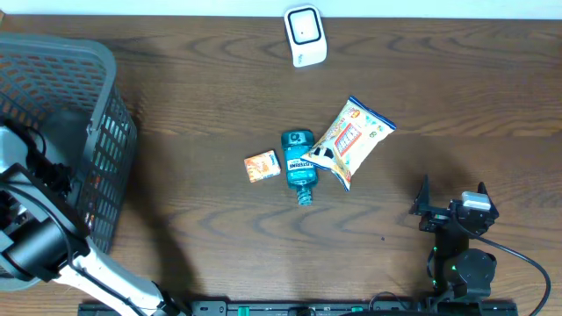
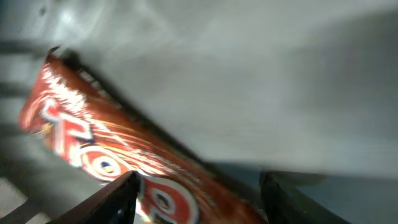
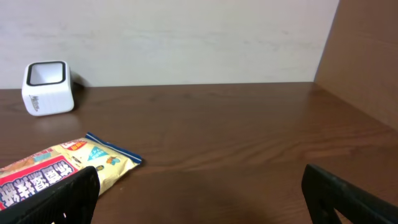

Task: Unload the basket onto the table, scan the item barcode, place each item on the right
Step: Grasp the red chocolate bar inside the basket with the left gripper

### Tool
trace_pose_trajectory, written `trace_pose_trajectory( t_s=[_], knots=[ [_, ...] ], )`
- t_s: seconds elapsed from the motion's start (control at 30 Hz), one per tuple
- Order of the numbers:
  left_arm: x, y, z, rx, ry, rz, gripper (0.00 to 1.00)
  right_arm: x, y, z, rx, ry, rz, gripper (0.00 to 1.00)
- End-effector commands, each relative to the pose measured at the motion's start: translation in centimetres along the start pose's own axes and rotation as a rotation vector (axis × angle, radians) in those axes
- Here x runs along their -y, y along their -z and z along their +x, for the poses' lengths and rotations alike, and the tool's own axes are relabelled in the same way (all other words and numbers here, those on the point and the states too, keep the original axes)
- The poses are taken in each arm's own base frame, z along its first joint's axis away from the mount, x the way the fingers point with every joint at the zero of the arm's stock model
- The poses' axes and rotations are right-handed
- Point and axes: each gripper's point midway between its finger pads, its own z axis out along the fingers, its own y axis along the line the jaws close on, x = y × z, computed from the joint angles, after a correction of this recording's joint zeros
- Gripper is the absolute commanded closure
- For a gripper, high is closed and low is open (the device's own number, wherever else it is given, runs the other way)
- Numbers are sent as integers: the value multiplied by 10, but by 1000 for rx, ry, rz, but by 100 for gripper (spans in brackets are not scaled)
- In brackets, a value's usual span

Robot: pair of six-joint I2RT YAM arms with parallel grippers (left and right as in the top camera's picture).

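1. Fingers [image 2: 118,198] of the left gripper [image 2: 196,202] straddled a red snack bar [image 2: 93,143] inside the basket [image 1: 110,145]; blur hid whether they gripped it.
2. We saw the right gripper [image 3: 205,205] wide open and empty, apart from the snack bag [image 1: 353,139], bottle [image 1: 299,162] and small box [image 1: 262,166].
3. We judged pickup to be in hand; next would come a firm close, a lift clear of the basket, and turning the barcode toward the scanner [image 1: 305,35].
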Motion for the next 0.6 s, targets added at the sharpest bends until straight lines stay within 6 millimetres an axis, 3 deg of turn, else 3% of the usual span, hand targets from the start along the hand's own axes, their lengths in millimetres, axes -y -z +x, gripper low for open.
trace_pose_trajectory(
  t_s=[0.0,0.3,0.4,0.57],
  knots=[
    [-10,-77,9,10,-80,-148,33,0,0,0,2,15,4,1],
    [30,-79,-8,106,-243,-3,32,0,0,0,2,15,4,1],
    [34,-77,-8,108,-267,14,32,0,0,0,2,15,4,1],
    [38,-52,-11,116,-258,67,19,0,0,0,2,15,4,1]
  ],
)
